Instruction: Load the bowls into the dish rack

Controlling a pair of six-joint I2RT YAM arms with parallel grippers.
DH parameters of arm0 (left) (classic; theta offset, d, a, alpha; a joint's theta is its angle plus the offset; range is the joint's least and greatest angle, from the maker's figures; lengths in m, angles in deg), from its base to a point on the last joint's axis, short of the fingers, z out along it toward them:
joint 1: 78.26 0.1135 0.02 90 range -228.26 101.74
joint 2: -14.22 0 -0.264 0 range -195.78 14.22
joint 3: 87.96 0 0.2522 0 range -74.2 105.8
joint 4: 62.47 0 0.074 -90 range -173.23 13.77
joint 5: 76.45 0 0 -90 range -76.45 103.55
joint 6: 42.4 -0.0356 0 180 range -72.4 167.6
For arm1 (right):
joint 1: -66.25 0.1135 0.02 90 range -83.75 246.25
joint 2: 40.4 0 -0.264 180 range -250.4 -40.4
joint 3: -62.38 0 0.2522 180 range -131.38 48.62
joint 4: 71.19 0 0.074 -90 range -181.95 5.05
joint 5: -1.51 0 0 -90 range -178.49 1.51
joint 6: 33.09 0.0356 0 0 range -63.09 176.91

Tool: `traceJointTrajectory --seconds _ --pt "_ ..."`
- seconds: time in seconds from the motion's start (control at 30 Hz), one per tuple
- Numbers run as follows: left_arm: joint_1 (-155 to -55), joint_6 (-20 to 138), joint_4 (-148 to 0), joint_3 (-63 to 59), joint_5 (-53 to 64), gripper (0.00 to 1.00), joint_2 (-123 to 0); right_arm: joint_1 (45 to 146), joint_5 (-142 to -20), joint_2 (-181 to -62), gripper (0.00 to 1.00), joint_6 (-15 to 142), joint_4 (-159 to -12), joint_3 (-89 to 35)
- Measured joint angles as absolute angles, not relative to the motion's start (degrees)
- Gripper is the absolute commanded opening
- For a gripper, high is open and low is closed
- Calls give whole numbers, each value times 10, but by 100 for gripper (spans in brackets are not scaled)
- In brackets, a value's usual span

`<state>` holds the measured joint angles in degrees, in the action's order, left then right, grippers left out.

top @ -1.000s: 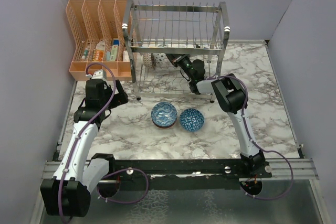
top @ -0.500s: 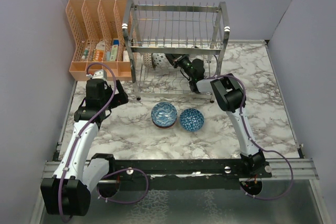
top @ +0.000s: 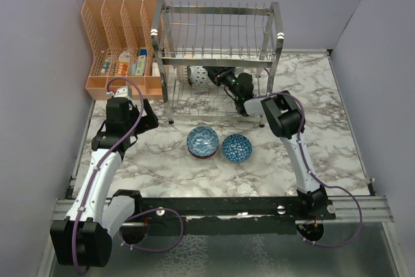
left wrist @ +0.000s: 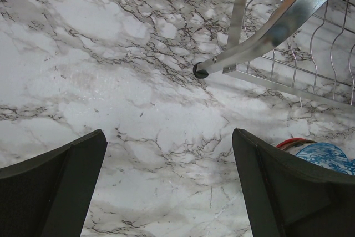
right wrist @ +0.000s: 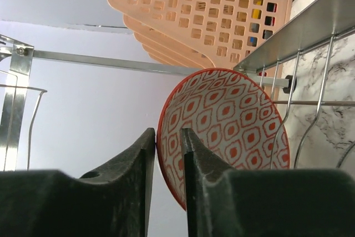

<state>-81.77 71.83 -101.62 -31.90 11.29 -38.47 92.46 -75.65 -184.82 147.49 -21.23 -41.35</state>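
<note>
Right gripper [right wrist: 167,140] astride red bowl [right wrist: 233,131] rim inside rack [top: 220,10]; clamped or loosened, cannot tell. Left gripper [left wrist: 167,142] agape, empty. Risk: a poorly seated bowl may topple on release

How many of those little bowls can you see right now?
4. On the table, the left blue bowl is stacked on a red-rimmed bowl, the right blue bowl beside it; a red-patterned bowl stands in the dish rack between the right fingers. Another may hide behind it.

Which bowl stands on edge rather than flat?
The red-patterned bowl, propped in the lower tier of the dish rack; the left blue bowl and right blue bowl sit mouth-up outside it.
</note>
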Motion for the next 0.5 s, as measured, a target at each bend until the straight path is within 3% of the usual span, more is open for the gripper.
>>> traceJointTrajectory --seconds 0.2,0.5 --pt "-818 718 -1016 -319 113 99 -385 924 -756 -1841 36 1455 -224 -410" --pt "-818 718 -1016 -319 113 99 -385 924 -746 -1835 40 1435 -225 -410"
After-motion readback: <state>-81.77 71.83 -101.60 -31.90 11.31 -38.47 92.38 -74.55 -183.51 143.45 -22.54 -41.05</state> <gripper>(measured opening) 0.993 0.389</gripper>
